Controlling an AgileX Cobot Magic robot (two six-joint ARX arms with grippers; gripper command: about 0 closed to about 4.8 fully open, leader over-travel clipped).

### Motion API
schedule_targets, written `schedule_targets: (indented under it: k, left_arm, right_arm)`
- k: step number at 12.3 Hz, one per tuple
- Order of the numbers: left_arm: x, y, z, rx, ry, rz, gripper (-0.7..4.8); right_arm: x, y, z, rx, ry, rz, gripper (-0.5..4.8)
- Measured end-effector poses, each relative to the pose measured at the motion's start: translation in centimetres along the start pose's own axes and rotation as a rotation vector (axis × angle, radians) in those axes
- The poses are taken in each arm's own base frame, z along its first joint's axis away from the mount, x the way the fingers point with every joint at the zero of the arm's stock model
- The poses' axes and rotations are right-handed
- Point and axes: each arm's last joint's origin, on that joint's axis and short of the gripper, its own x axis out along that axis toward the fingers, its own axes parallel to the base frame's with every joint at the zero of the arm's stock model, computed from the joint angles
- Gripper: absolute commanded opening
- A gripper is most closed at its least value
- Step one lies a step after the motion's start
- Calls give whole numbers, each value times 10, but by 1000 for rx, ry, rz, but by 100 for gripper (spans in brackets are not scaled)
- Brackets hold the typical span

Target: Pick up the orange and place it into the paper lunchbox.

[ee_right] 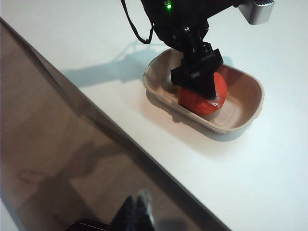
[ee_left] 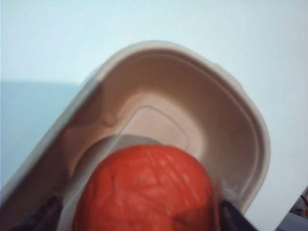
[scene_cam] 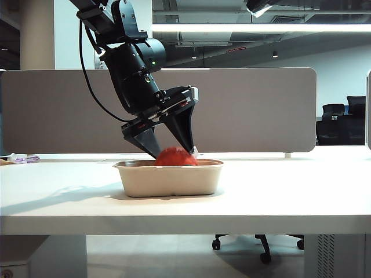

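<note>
The orange [scene_cam: 175,157], a wrinkled red-orange lump, sits inside the beige paper lunchbox [scene_cam: 168,179] in the middle of the table. My left gripper [scene_cam: 174,152] reaches down into the box and straddles the orange, one dark finger on each side. In the left wrist view the orange [ee_left: 144,192] fills the space between the fingers [ee_left: 38,216], with a pale gap showing beside it, so the left gripper [ee_left: 137,219] stands open. My right gripper [ee_right: 137,202] is shut and empty, off the table's edge above the floor, far from the lunchbox [ee_right: 240,115] and the orange [ee_right: 219,86].
A grey partition [scene_cam: 243,110] runs along the back of the white table [scene_cam: 290,191]. A small item [scene_cam: 23,158] lies at the far left by the partition. The table's edge [ee_right: 120,139] crosses the right wrist view, with brown floor beyond it.
</note>
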Motion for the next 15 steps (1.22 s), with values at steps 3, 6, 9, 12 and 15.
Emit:
schedule_targets:
  k: [3, 6, 9, 12, 15]
  left_arm:
    - [-128, -59, -24, 93, 44, 53, -6]
    - [-140, -115, -59, 191, 82, 8, -6]
    - [-108, -107, -139, 143, -110, 60, -6]
    - [-114, -108, -187, 114, -357, 200, -6]
    - [-115, -109, -224, 105, -564, 273, -6]
  right_arm:
    - [0, 0, 0, -1, -2, -16, -1]
    - [-2, 0, 0, -26, -7, -6, -1]
    - [-5, 4, -11, -44, -52, 13, -1]
    - [-30, 0, -58, -38, -226, -143, -1]
    - [-37, -8, -96, 11, -452, -263, 0]
